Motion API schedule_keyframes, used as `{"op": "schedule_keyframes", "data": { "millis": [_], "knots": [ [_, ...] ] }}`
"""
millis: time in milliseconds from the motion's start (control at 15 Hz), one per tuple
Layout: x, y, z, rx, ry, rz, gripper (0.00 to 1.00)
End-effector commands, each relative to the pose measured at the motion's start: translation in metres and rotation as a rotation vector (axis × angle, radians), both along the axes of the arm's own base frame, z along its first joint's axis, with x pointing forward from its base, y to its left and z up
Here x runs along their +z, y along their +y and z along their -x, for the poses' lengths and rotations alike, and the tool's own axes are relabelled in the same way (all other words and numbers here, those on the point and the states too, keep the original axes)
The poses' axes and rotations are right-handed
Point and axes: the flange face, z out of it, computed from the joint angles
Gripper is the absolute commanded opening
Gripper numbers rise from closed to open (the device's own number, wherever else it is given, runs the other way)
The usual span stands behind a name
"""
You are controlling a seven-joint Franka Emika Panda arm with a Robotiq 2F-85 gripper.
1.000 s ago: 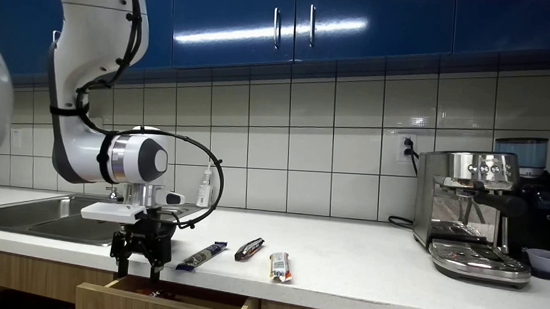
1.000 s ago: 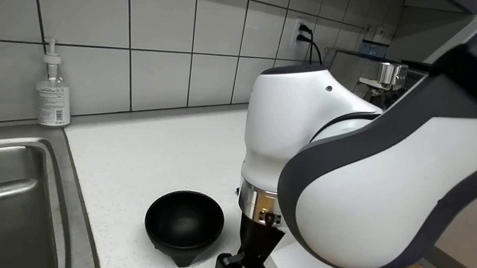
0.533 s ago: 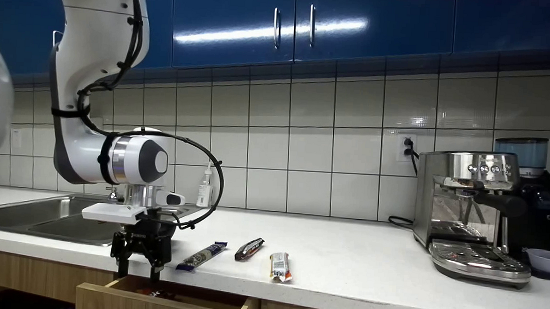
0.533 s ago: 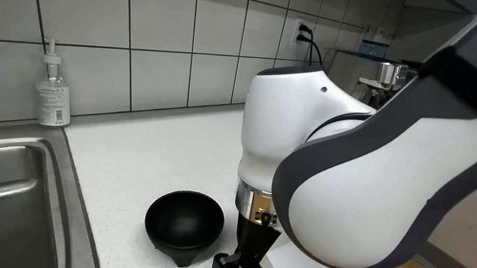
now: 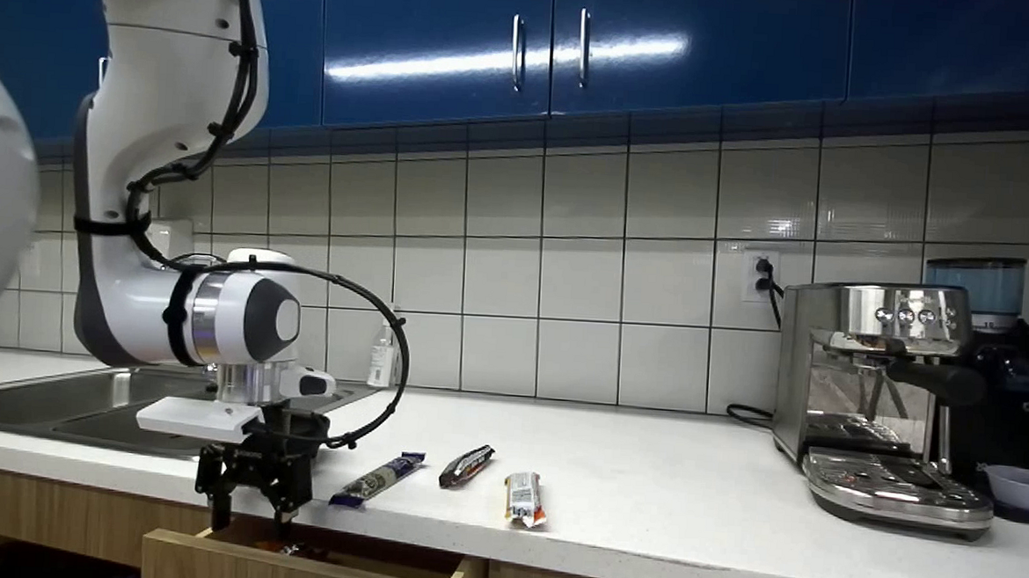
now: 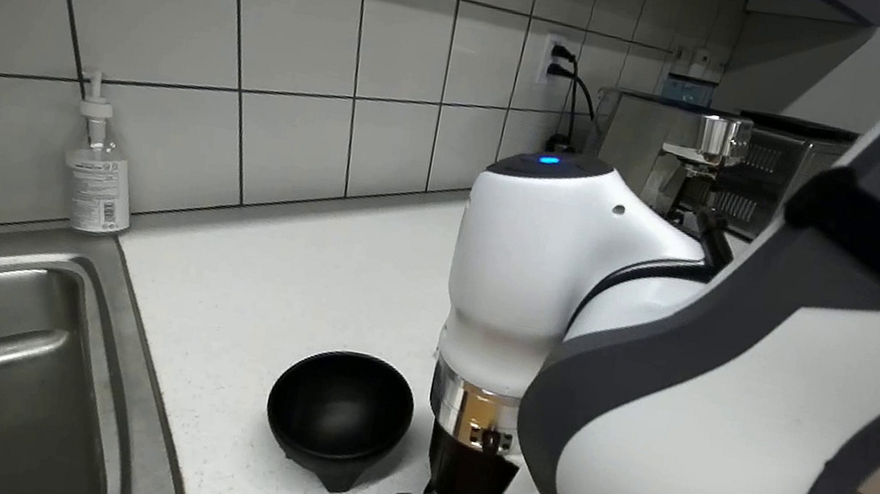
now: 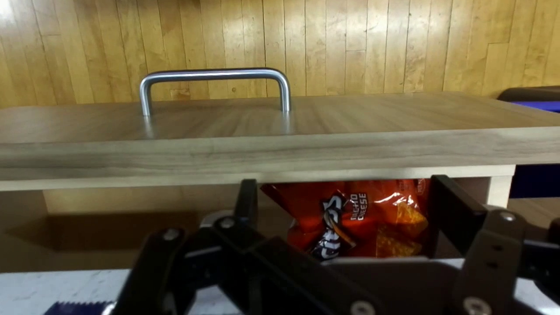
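My gripper [image 5: 251,524] points straight down over the pulled-out wooden drawer [image 5: 306,571], its fingertips around the level of the drawer's rim. In the wrist view the gripper [image 7: 344,179] stands open, fingers wide apart. Between them, seen from above, lies a red nacho cheese chip bag [image 7: 358,214] inside the drawer; only a bit of the bag [image 5: 289,548] shows in an exterior view. Visually the right finger borders the bag's edge; whether they touch I cannot tell. A gap separates the left finger from the bag. The arm hides much of the drawer in an exterior view.
On the counter lie a blue-wrapped bar [image 5: 378,480], a dark-wrapped bar [image 5: 466,467] and a white-and-orange bar [image 5: 524,499]. A black bowl [image 6: 340,411] stands beside the gripper, near the sink [image 6: 36,357]. The drawer's metal handle [image 7: 214,74] sticks out in front. An espresso machine [image 5: 869,404] stands farther along.
After barely moving at first, the arm and gripper have come down and shifted slightly to the left in an exterior view, closer over the drawer. The jaws stay open; drawer and bars are unmoved.
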Motion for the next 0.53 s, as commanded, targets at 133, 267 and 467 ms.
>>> {"op": "schedule_keyframes", "data": {
  "millis": [133,267,467],
  "knots": [
    [-0.02,-0.005,0.015,0.021,-0.038,-0.014,1.0],
    [-0.023,-0.008,0.013,0.008,-0.06,-0.018,1.0],
    [-0.023,-0.009,0.012,0.01,-0.08,-0.024,1.0]
  ]
}}
